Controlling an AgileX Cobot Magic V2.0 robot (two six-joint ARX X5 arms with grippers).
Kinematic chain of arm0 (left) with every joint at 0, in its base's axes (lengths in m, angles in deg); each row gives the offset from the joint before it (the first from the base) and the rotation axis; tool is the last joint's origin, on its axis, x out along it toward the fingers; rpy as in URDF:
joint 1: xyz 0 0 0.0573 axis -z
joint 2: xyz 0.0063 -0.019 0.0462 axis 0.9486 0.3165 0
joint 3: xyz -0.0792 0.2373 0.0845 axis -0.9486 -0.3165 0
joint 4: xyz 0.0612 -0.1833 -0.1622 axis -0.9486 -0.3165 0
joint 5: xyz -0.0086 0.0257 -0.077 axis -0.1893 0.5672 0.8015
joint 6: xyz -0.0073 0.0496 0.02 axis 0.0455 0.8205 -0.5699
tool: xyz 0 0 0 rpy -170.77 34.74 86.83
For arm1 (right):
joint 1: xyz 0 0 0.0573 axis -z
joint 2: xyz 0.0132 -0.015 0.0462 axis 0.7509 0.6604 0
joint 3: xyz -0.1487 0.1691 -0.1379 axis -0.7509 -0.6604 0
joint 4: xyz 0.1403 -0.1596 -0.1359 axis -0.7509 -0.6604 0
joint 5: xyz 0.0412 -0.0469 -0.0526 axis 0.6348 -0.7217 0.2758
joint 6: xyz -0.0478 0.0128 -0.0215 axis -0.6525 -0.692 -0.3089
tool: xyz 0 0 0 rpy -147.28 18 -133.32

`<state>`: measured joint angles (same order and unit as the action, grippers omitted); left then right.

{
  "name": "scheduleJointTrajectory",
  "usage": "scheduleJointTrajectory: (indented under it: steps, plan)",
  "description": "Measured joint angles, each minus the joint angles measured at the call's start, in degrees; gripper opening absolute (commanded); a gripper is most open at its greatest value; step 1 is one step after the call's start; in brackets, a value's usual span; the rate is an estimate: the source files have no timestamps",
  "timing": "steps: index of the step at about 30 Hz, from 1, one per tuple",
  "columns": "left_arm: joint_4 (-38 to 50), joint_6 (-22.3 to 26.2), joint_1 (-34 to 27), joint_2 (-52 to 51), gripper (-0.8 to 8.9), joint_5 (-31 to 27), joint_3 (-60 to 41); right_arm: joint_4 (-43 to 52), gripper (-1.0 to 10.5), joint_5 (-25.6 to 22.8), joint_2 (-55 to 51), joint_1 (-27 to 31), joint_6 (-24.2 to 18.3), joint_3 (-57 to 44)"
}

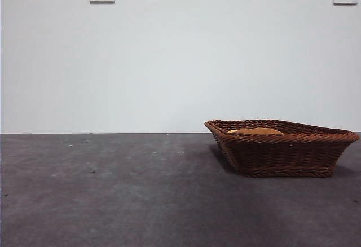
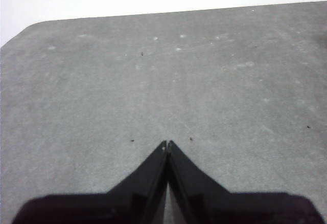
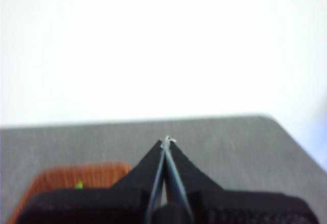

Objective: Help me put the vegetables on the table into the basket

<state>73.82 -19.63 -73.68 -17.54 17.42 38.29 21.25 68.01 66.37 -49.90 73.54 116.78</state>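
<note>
Front view showed the wicker basket standing on the grey table at the right, an orange-brown potato just visible above its rim, with a bit of something yellow beside it; any other contents were hidden. The left claw hung over bare table, its jaws pressed together on nothing. The right claw, jaws likewise pressed together, hovered with the basket partly below it.
</note>
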Motion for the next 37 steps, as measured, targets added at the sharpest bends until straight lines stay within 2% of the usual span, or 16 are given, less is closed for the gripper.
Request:
scheduleJointTrajectory:
  steps: [2,5,8,14,19,28,37]
  plan:
    - [-0.1,0.0,0.0,0.0,-0.03,0.2,0.0,1.4,-0.2,-0.5,-5.7,-0.2,-0.1,-6.2]
    - [-0.1,0.0,0.0,0.0,-0.03,0.2,0.0,9.6,-0.2,-3.5,-15.1,-0.2,-0.5,-16.6]
    - [-0.1,0.0,0.0,0.0,-0.03,0.3,0.0,16.7,-0.2,-3.3,-22.8,-0.1,-0.5,-24.9]
    - [-0.1,0.0,0.0,0.2,-0.03,0.4,0.0,15.5,-0.2,-1.8,-29.7,-0.1,-0.7,-35.2]
    - [-0.1,0.0,0.0,0.2,-0.03,0.4,0.0,13.4,-0.2,-1.2,-31.4,-0.1,0.2,-37.5]
    - [0.0,0.0,0.0,0.2,-0.03,0.4,0.0,-4.3,-0.2,-1.2,-34.3,-0.1,0.4,-37.5]
    - [-0.1,0.0,0.0,0.3,-0.03,0.4,0.0,-4.3,-0.2,-1.2,-34.3,-0.1,0.4,-37.6]
